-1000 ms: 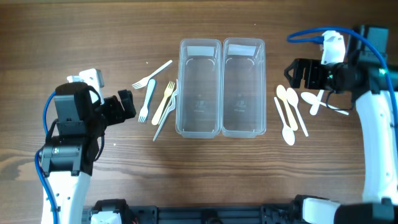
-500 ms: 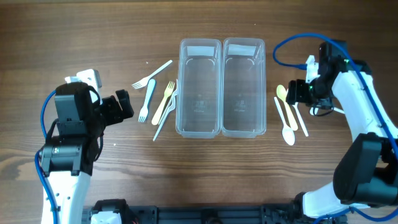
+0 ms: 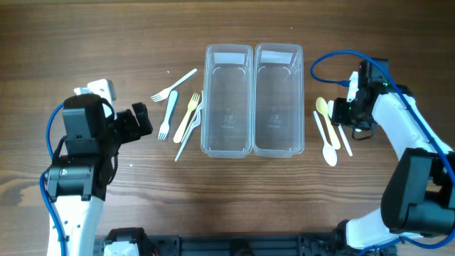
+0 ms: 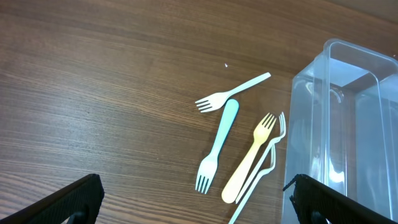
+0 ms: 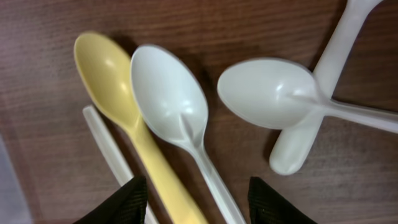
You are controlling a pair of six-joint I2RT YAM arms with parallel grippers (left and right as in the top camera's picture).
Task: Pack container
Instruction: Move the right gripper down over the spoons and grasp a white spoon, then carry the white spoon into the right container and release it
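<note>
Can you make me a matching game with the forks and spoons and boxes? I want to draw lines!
Things:
1. blue fork
2. yellow spoon
3. clear boxes
4. left gripper

Where or how:
A. empty, in the middle of the table
B. open, holding nothing
C. lying right of the boxes
D. lying next to the yellow fork

Pairs: 1-D, 2-C, 3-A, 4-B

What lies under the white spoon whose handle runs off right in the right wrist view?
Another white handle crosses under that spoon, behind its bowl. The crossing stretch is covered, and its upper end leaves the picture, so its head is unseen.
</note>
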